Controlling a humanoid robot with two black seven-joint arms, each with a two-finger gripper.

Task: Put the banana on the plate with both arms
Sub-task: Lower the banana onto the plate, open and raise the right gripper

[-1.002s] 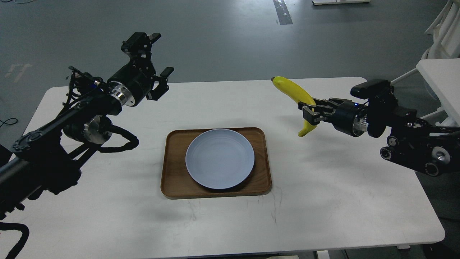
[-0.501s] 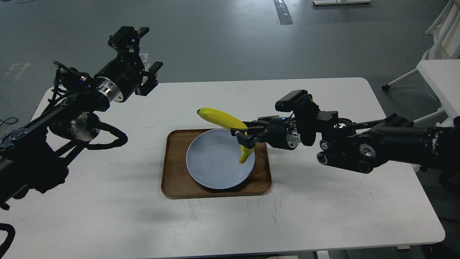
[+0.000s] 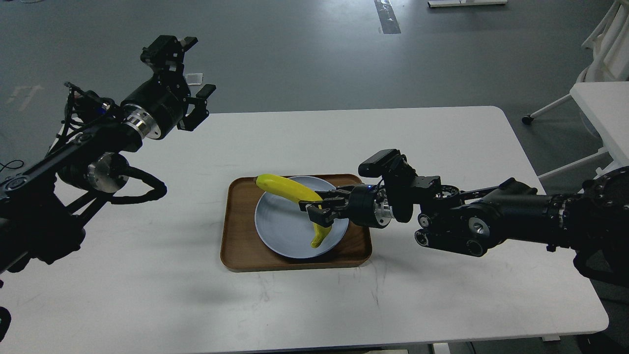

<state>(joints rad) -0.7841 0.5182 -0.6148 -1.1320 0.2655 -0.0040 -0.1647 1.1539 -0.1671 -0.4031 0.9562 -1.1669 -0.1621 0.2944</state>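
Non-task stuff from my head cam: the big white table (image 3: 304, 305) has some faint scuffs and dark hairline marks near the front edge. A brown wooden tray (image 3: 236, 246) with rounded corners sits about in the middle of it. Past the table it's all grey floor (image 3: 304, 54), with a silvery strip (image 3: 386, 15) running toward the top of my view. Far right there's another white table (image 3: 602, 110) and something pale white (image 3: 612, 44) behind it, can't tell what.
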